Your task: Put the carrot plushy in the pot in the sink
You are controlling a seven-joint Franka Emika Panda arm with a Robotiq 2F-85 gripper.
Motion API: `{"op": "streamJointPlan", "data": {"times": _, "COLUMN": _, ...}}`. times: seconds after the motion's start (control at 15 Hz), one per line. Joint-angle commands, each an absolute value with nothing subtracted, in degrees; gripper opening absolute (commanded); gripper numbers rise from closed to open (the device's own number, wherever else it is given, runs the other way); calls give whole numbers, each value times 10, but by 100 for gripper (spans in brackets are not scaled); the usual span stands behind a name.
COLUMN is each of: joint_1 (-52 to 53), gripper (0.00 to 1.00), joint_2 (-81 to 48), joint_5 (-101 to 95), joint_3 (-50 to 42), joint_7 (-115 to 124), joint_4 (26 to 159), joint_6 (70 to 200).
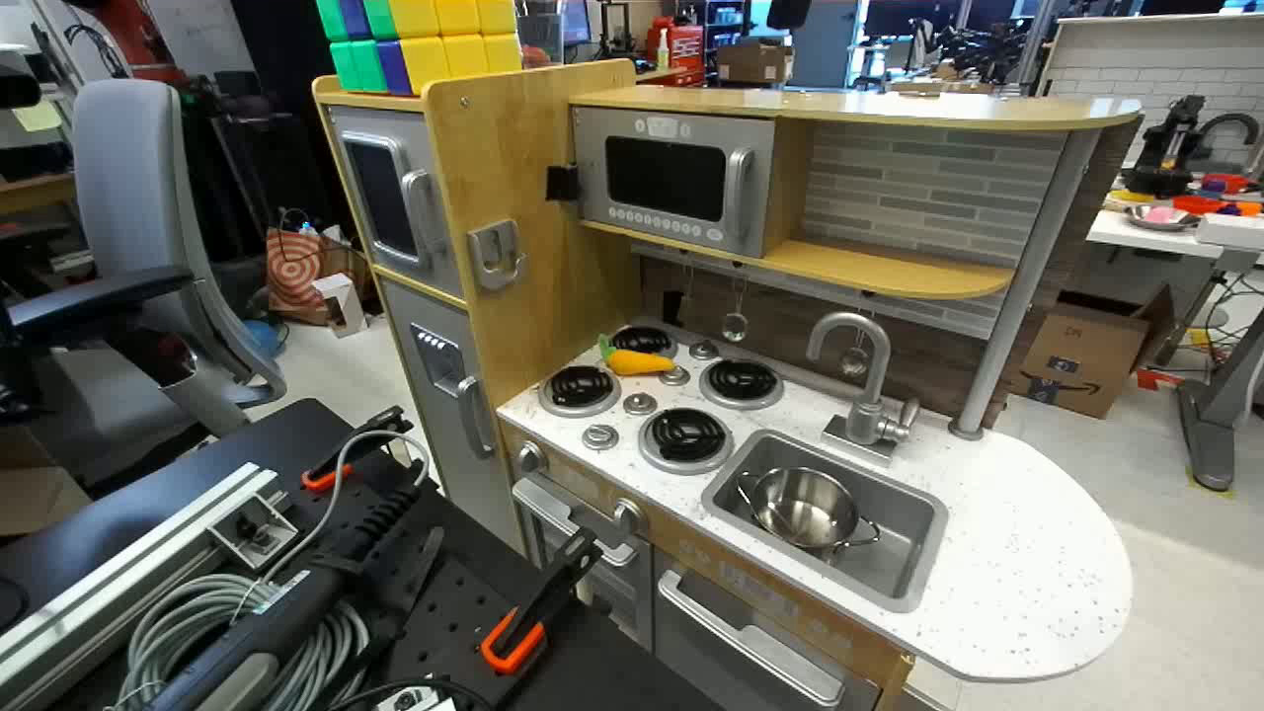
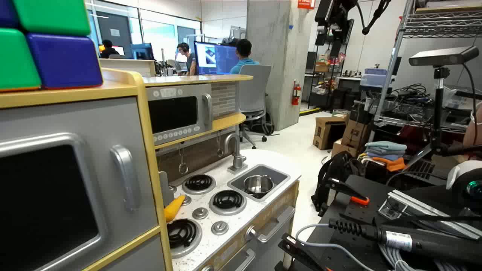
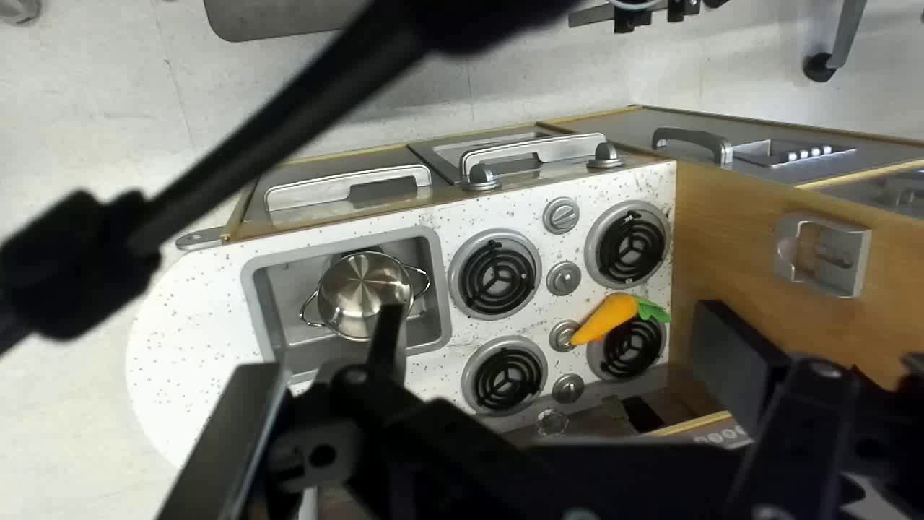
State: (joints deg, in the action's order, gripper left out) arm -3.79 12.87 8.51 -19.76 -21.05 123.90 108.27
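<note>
Closest to the wrist camera, the black two-fingered gripper (image 3: pixel 538 332) has its fingers spread wide apart, while a blurred black bar (image 3: pixel 289 123) slants across the upper left of that view. In the foreground of an exterior view, a black perforated tabletop (image 1: pixel 464 592) carries a coiled grey cable (image 1: pixel 163 632), a long pale metal beam (image 1: pixel 138 558) and a black-and-orange clamp (image 1: pixel 548 597). Past it comes the toy kitchen's white speckled countertop (image 1: pixel 1037 553), with a rectangular silver-grey sink (image 1: pixel 894 548) set into it. The small round shiny steel pot (image 1: pixel 805 509), with two wire loop handles, is inside the sink, its reflective interior showing in both exterior views. Well apart from the pot, the yellow-orange carrot plushy (image 3: pixel 610 316) with a green leafy top lies on the stove area, partly over the rear black coil burner (image 3: pixel 635 354) by the wooden side panel (image 3: pixel 729 231); its tip reaches a round silver knob (image 3: pixel 559 334), and its leaves are just beside the panel. Behind the sink rises a curved grey faucet (image 1: pixel 869 415), and over the back of the stove sits a silver-grey toy microwave (image 1: pixel 681 178) with a black window. Farthest off, in an exterior view, a person in a blue top (image 2: pixel 244 64) sits before a large lit monitor (image 2: pixel 220 60).
</note>
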Motion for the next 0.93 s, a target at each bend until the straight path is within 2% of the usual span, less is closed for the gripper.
{"op": "streamJointPlan", "data": {"times": 0.0, "joint_1": -59, "gripper": 100, "joint_2": 126, "joint_5": 90, "joint_3": -178, "joint_7": -215, "joint_4": 1237, "joint_6": 1080}}
{"op": "streamJointPlan", "data": {"times": 0.33, "joint_1": -57, "gripper": 100, "joint_2": 114, "joint_5": 107, "joint_3": -166, "joint_7": -184, "joint_4": 1250, "joint_6": 1121}}
{"op": "streamJointPlan", "data": {"times": 0.6, "joint_1": -45, "gripper": 100, "joint_2": 34, "joint_5": 149, "joint_3": -131, "joint_7": -127, "joint_4": 1300, "joint_6": 1278}}
{"op": "streamJointPlan", "data": {"times": 0.87, "joint_1": -37, "gripper": 100, "joint_2": -98, "joint_5": 211, "joint_3": -82, "joint_7": -97, "joint_4": 1296, "joint_6": 1427}}
